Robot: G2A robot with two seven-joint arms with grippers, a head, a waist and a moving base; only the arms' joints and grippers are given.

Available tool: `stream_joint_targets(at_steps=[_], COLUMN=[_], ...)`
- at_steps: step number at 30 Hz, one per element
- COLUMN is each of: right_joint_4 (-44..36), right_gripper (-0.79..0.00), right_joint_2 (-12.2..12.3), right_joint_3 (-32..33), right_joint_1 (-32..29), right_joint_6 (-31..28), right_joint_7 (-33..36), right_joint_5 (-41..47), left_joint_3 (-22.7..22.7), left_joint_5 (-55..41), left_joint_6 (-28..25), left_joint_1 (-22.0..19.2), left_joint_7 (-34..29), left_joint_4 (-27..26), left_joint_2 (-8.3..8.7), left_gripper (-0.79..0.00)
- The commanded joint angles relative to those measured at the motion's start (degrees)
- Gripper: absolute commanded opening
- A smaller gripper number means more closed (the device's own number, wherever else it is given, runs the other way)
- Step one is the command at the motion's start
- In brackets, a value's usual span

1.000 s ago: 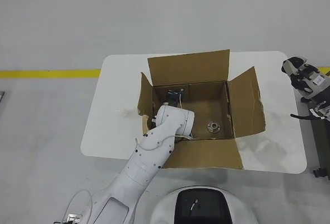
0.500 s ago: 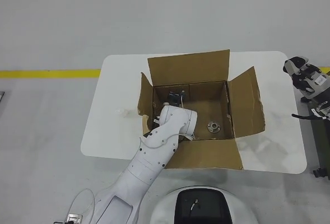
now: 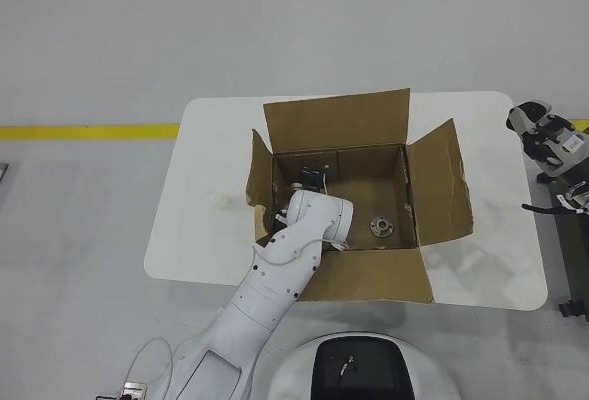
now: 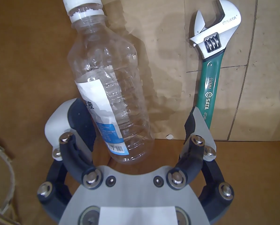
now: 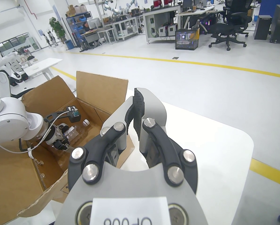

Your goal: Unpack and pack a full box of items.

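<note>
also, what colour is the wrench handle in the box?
The wrench handle is green with white print; best seen in the left wrist view.

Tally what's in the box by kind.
Clear plastic bottle: 1
Green-handled wrench: 1
Round metal part: 1
Total: 3

Wears smooth, glossy white rounded shells along the left arm (image 3: 274, 270), trailed by a thin white cable (image 5: 13, 149). Shows grey metal palm plates (image 4: 132, 188) on the left gripper (image 4: 131, 113) and right gripper (image 5: 138, 104). Has black curved linkages (image 4: 71, 151) pinned with silver screws (image 4: 89, 178), black ribbed pads (image 5: 136, 108) backed in white, and a white label (image 5: 128, 209) low on each plate.
</note>
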Motion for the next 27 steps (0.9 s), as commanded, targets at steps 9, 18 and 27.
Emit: stream_joint_targets(at_steps=[9, 18, 27], right_joint_4=[-0.2, -0.3, -0.6], right_gripper=[-0.785, -0.785, -0.763], right_joint_2=[0.0, 0.0, -0.1], right_joint_3=[0.2, 0.3, 0.5], right_joint_1=[-0.1, -0.2, 0.6], right_joint_6=[0.0, 0.0, 0.4], right_joint_7=[0.1, 0.3, 0.9], right_joint_5=[-0.1, -0.1, 4.4], left_joint_3=[-1.4, -2.7, -5.0], left_joint_5=[0.9, 2.6, 3.6], left_joint_6=[-1.2, -1.5, -1.8], left_joint_1=[0.2, 0.7, 1.4], left_joint_7=[0.4, 0.0, -0.1], left_joint_4=[1.0, 1.3, -3.0], left_joint_2=[-0.63, -0.99, -1.15], left_gripper=[-0.222, -0.785, -0.785])
